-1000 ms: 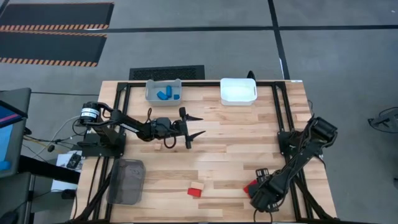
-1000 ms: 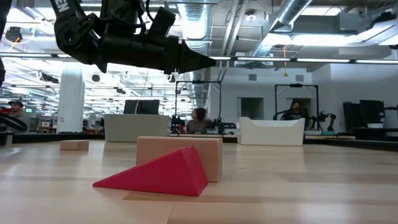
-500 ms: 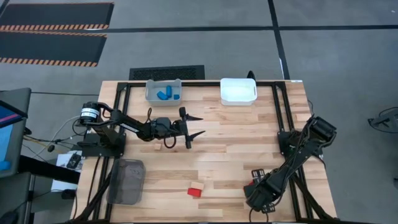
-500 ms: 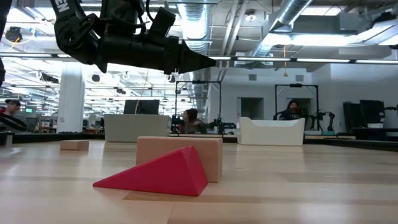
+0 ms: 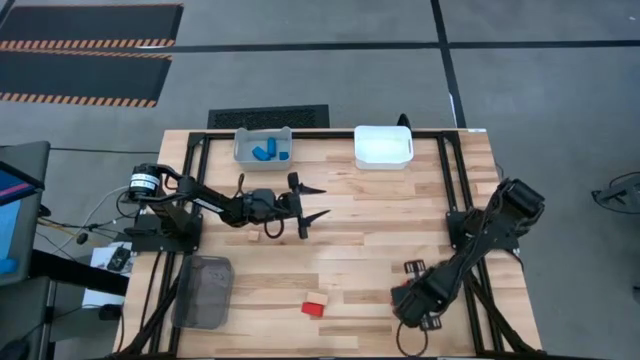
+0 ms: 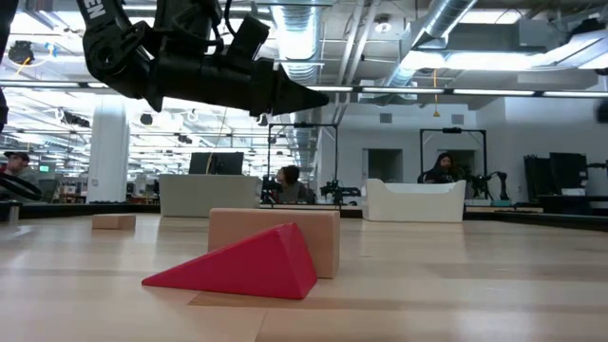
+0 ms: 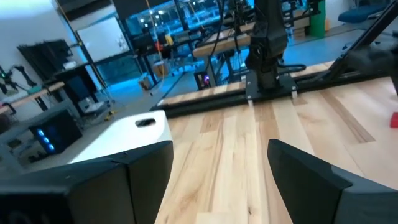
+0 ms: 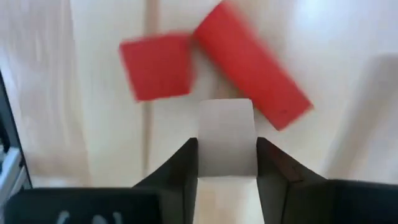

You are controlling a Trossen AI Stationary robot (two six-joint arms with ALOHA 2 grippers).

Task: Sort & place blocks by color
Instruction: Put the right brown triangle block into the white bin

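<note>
The right claw (image 8: 226,163) hides most of a tan block (image 8: 226,138) pinched between its fingers, low over two red blocks (image 8: 155,66) near the counter's (image 5: 380,215) front. The left claw (image 5: 312,207) hovers mid-counter, spread.

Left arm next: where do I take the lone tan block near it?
From straight above, left pincer across the narrow width of the lone tan block: it lies flat, long and low, nothing touching it. Right pincer holds a pale block.
</note>
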